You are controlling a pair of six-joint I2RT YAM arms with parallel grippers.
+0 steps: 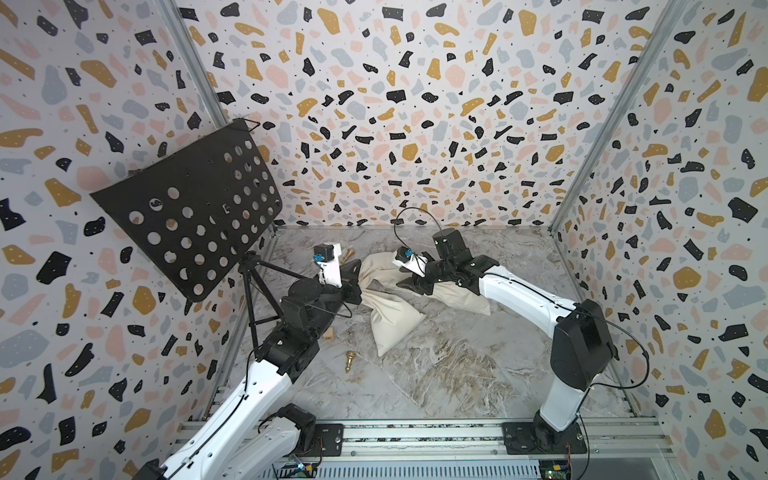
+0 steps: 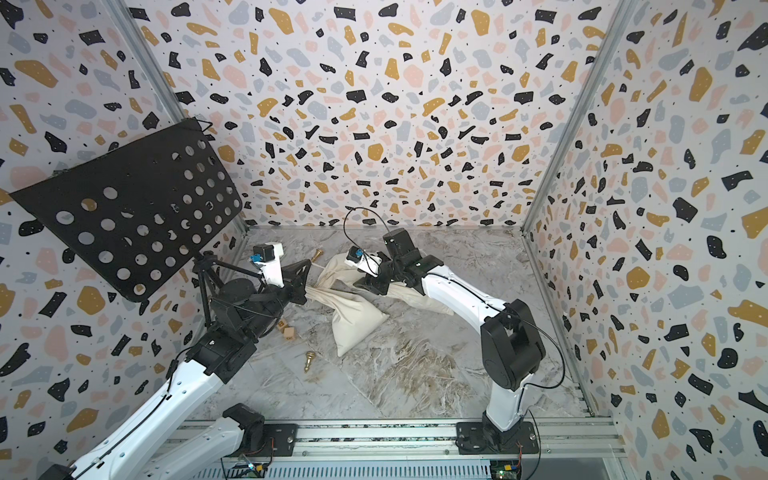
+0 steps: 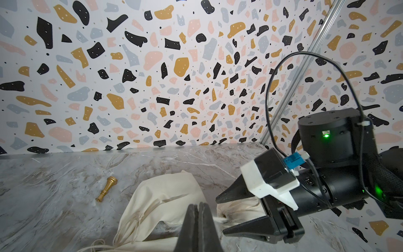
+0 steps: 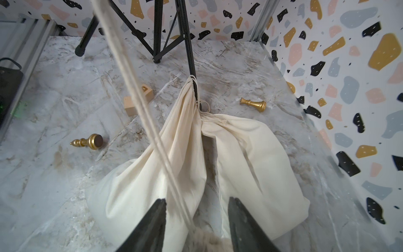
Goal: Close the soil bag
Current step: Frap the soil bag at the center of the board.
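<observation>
Terrazzo-patterned walls (image 1: 415, 104), speckled pink, mustard, grey and black, enclose me on three sides. Beneath me lies a grey marbled floor (image 1: 436, 374). A black perforated music stand (image 1: 199, 174) rises at far left.

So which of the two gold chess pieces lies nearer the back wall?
The gold chess piece beside the far end of the soil bag; the other gold piece lies toward the front rail, near the wooden blocks.
</observation>
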